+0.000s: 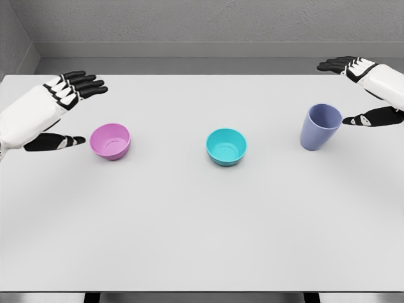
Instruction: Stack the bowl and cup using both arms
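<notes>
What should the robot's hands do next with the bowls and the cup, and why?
Probably keep each hand open and reposition it. The left hand is open beside the pink bowl, and the right hand is open with its thumb just by the purple cup. Neither holds anything yet, and the teal bowl waits in the middle.

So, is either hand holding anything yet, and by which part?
Nothing is held. The left hand is open beside the pink plastic bowl; the right hand is open around the lavender plastic cup, its thumb near the rim, not gripping.
</notes>
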